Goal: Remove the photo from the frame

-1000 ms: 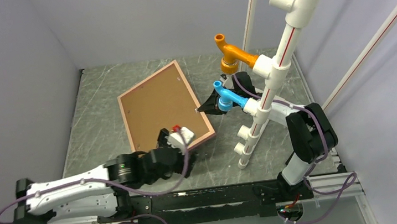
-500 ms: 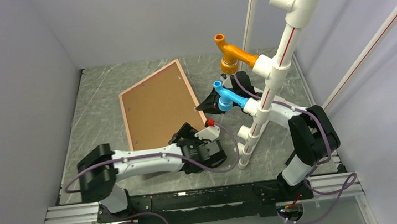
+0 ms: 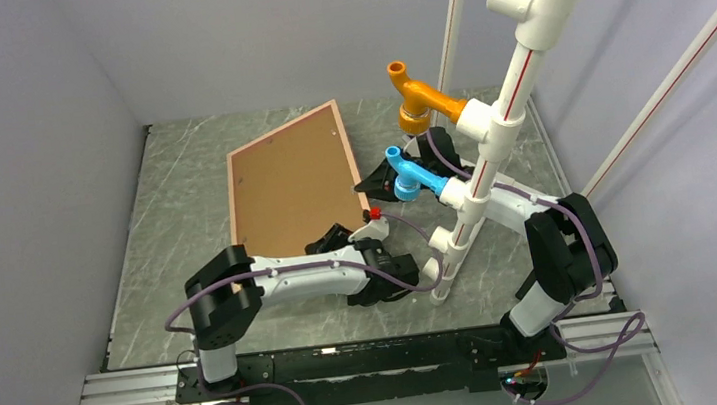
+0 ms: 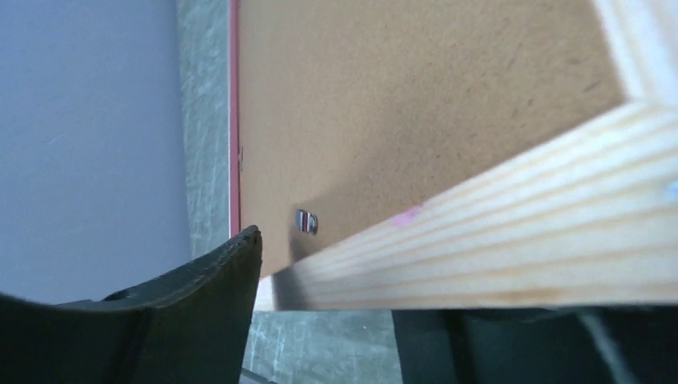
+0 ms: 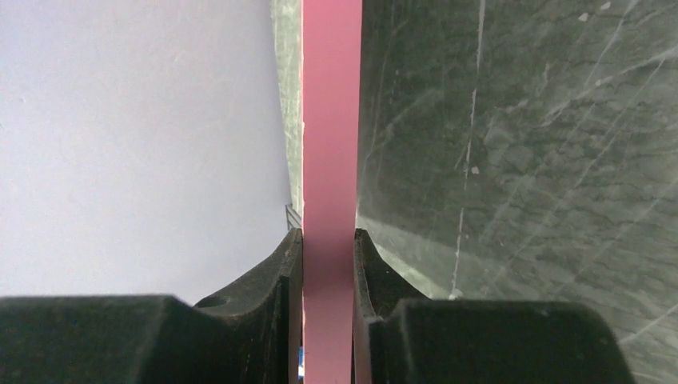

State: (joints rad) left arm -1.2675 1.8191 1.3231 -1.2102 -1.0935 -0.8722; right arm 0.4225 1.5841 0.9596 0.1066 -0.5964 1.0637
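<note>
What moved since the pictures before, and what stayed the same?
The left arm turned its gripper and lowered it a little at the near right corner of the frame. The frame tipped up steeper. The right gripper kept its pinch on the frame's right edge, and the pipe stand stayed put.

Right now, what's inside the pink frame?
The brown backing board fills the frame, with a small metal clip at its edge. Any photo underneath is covered by the board.
</note>
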